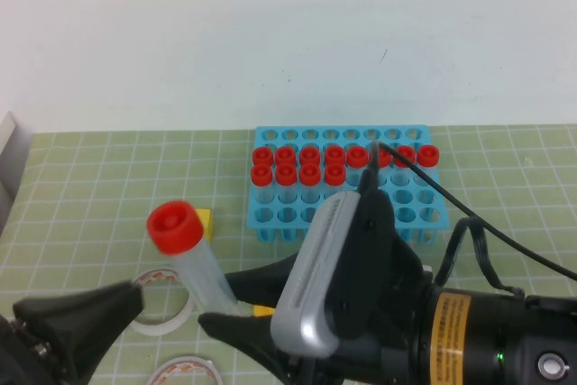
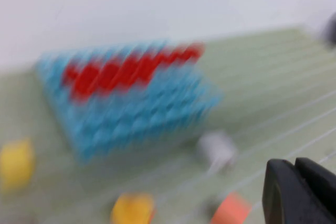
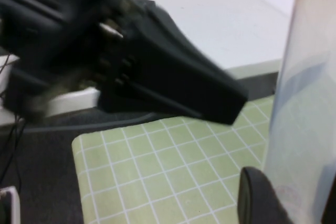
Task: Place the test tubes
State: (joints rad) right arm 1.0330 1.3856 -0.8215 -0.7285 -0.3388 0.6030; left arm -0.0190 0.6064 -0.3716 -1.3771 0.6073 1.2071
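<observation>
A blue rack stands mid-table with several red-capped tubes in its back rows; the left wrist view shows the rack blurred. My right gripper is shut on a clear test tube with a red cap, held tilted above the mat left of the rack. In the right wrist view the tube stands between the fingers. My left gripper is low at the front left, shut and empty, its tip close to the tube; its fingertips are pressed together.
White tape rings lie on the green grid mat under the tube. A yellow block sits left of the rack. A grey object stands at the left edge. A black cable crosses the rack's right side.
</observation>
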